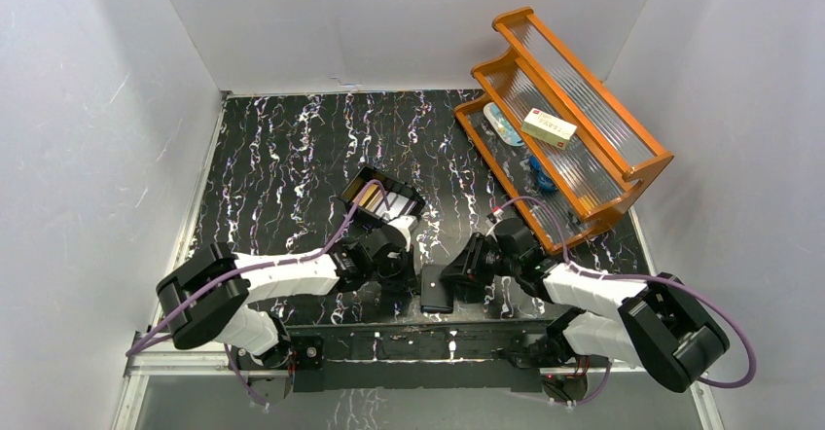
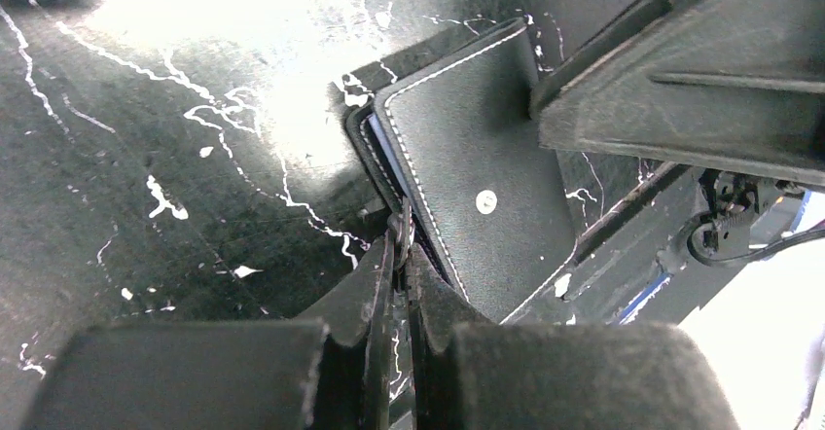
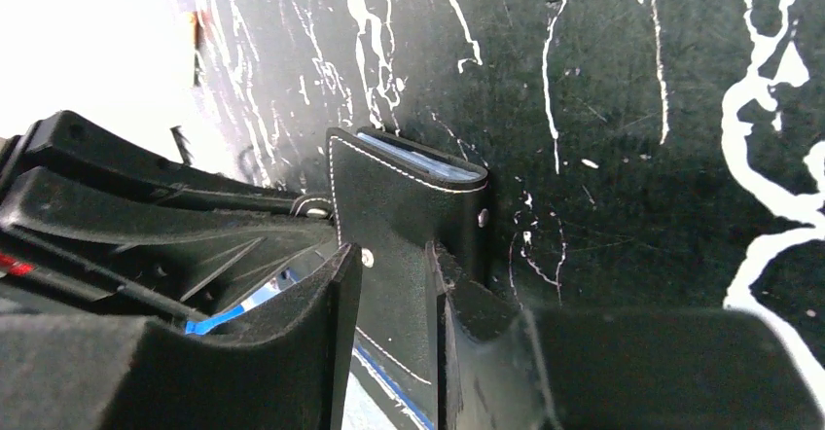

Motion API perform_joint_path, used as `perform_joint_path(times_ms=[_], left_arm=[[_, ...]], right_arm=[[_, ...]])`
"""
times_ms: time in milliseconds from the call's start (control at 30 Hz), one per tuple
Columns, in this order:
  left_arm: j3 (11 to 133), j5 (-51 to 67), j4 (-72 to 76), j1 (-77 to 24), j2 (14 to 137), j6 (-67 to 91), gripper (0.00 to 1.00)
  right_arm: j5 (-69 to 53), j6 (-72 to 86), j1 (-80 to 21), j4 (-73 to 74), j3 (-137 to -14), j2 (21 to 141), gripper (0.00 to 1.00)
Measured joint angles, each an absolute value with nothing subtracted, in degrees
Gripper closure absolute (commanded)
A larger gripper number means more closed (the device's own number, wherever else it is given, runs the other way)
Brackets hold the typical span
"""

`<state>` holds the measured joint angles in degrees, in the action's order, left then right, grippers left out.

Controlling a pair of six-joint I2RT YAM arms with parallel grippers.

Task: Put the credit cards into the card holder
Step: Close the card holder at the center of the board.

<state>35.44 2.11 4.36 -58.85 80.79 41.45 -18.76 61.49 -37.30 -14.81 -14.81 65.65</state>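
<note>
The black card holder lies at the table's near edge between both arms. In the left wrist view it shows white stitching and a snap stud. My left gripper is shut on its thin snap tab at the holder's left edge. My right gripper is open, its fingers straddling the holder's flap from above. Light blue card edges show inside the holder's far end. More credit cards, silver and beige, stand in a rigid black box just beyond the left gripper.
An orange wooden rack with ribbed clear shelves stands at the back right, holding a cream-and-red carton and small blue items. White walls enclose the black marbled table.
</note>
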Motion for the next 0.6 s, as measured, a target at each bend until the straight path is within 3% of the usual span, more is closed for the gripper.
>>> perform_joint_path(times_ms=[600], left_arm=[[30.35,6.48,10.28,-58.67,77.93,34.46,0.92]], right_arm=[[-17.06,51.99,-41.80,-8.93,-24.75,75.99,0.72]])
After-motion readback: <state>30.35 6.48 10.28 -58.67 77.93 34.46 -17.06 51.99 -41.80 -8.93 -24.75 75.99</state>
